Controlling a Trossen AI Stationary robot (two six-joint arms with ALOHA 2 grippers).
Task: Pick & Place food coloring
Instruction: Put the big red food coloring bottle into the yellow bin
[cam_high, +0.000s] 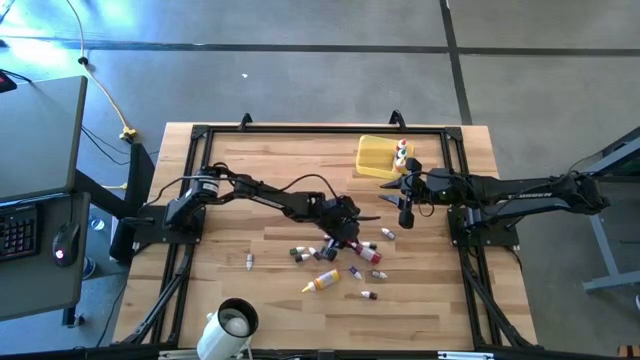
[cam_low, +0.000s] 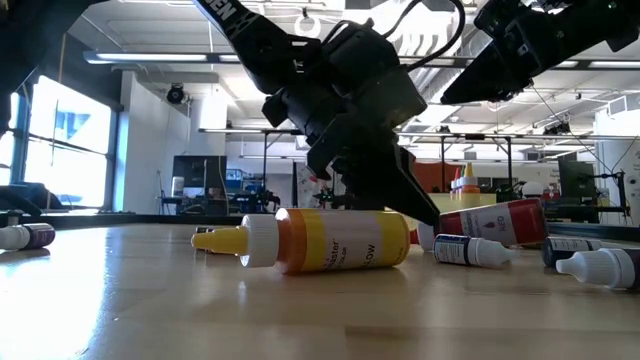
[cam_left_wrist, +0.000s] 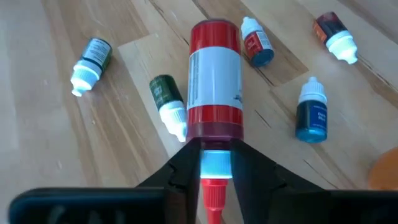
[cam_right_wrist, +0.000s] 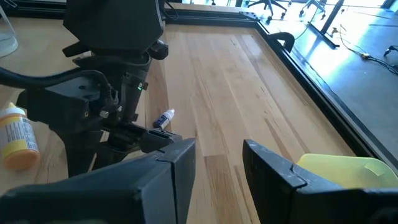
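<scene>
A red food coloring bottle (cam_left_wrist: 215, 81) with a white label lies on its side among several small dropper bottles (cam_left_wrist: 166, 102) on the wooden table. My left gripper (cam_left_wrist: 215, 171) is shut on its cap end, at the table's middle (cam_high: 350, 238). My right gripper (cam_right_wrist: 217, 162) hangs open above the table (cam_high: 405, 215), to the right of that spot and touching nothing. It is beside the yellow tray (cam_high: 378, 158). The tray holds a few bottles (cam_high: 401, 152). My left gripper pinches the red bottle's white cap (cam_left_wrist: 216, 163) between its two fingers, with the red nozzle (cam_left_wrist: 213, 196) pointing back between them. The fingers slant down from the table's left, in line with the bottle's length. The bottle's body (cam_low: 497, 222) lies on the table.
A larger yellow-orange bottle (cam_high: 322, 282) lies nearer the front edge, in the low view (cam_low: 330, 240) right in front of my left gripper. Small bottles (cam_high: 368, 295) are scattered around the middle. A white mug (cam_high: 232, 322) stands at the near edge, and a black frame (cam_high: 300, 130) rims the table.
</scene>
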